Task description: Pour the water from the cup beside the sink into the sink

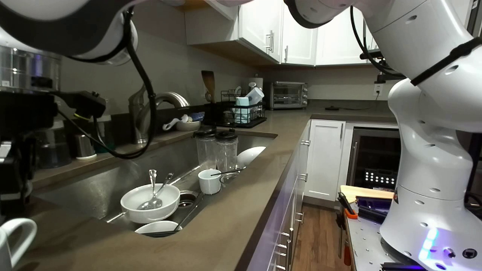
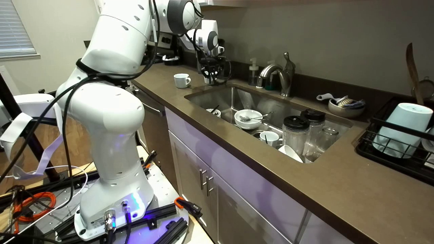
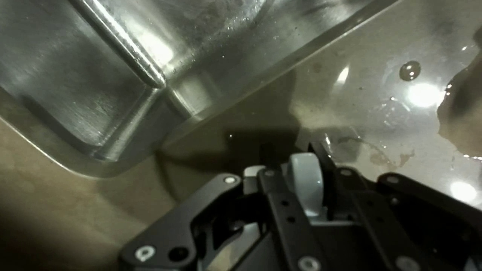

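In the wrist view, glare spots the counter [image 3: 361,109] (the sink [image 3: 158,47] gleams too) beside dark shadows.

The handle of the mug [image 3: 307,184] fills the gap in my claw [image 3: 295,162]. Past my fingertips, the near corner of the sink [image 3: 211,67] opens onto bare steel, with room to reach over. Another mug [image 2: 180,81] blocks the way beside me, toward the front edge of the counter [image 2: 244,139]; beyond it the front strip is a free lane. Along the back, soap bottles [image 2: 253,75] and the tap [image 2: 285,81] stand in my way. Farther in, spoons [image 1: 152,178] poke above a bowl [image 1: 148,215], and tall jars [image 2: 294,139] crowd the far end.
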